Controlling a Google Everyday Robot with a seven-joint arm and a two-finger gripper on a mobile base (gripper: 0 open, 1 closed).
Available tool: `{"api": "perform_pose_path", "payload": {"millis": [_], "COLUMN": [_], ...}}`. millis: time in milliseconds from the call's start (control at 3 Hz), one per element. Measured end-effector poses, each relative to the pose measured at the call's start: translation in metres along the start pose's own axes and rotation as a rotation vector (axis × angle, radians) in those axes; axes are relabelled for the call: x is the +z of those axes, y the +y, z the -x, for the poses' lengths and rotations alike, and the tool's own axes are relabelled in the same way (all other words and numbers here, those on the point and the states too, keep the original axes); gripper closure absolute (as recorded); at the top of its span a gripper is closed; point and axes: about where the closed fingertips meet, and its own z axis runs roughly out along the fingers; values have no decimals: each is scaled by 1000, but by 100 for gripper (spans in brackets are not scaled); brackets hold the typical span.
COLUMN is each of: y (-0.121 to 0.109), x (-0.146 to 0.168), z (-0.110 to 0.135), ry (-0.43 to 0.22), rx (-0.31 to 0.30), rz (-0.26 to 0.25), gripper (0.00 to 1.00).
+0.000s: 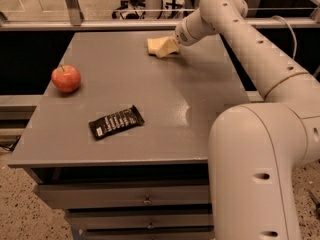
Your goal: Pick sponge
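The sponge (153,44) is a small pale yellow block lying on the far middle part of the grey table (150,99). My gripper (167,47) reaches down from the right at the end of the white arm. It is right against the sponge's right side, low over the table top. Its pale yellow tip blends with the sponge, so I cannot tell where one ends and the other begins, or whether the sponge is held.
A red apple (66,78) sits near the table's left edge. A black snack bar wrapper (116,122) lies near the front. The arm's large white base (260,174) fills the right foreground. Drawers sit below the table top, and a railing runs behind it.
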Motion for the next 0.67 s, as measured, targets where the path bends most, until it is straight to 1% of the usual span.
{"api": "perform_pose_path", "payload": {"millis": [333, 667], "y": [10, 27], "x": [-20, -49], "z": [6, 15], "ry": [-22, -63], "rx": [-13, -34], "rz": [62, 132], "gripper": [71, 95]}}
